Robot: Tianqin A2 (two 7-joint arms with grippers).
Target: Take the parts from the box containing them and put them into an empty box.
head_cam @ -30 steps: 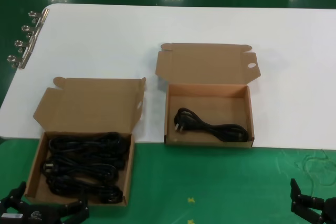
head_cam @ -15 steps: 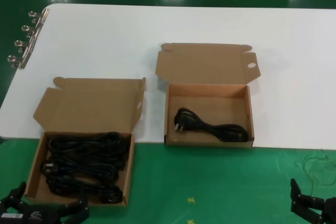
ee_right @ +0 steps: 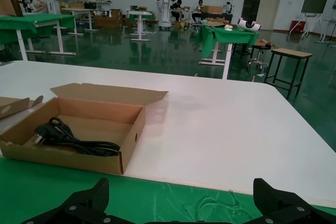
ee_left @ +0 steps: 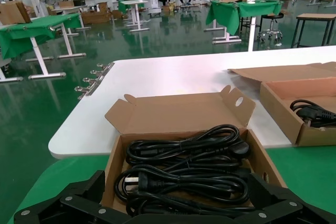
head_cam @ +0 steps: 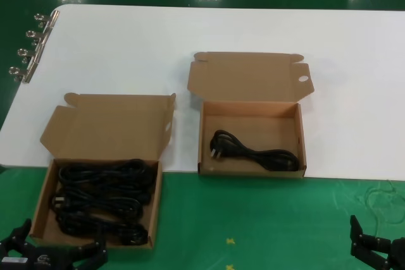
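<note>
Just ahead of the left hand, fingers spread and grasping nothing: the full cardboard box, lid hinged back, heaped with coiled black power cords, coils running lengthwise across the hand's front. Farther off, ahead and toward the right hand, the second box, round hole in its lid, on the white worktop, with a single cord inside, long axis slanting across it. Right hand low, likewise splayed and unladen, well apart from both boxes. Left hand plainly nearer the cords, so likely the one to reach. No visible change from half a second ago; both hands unmoved.
</note>
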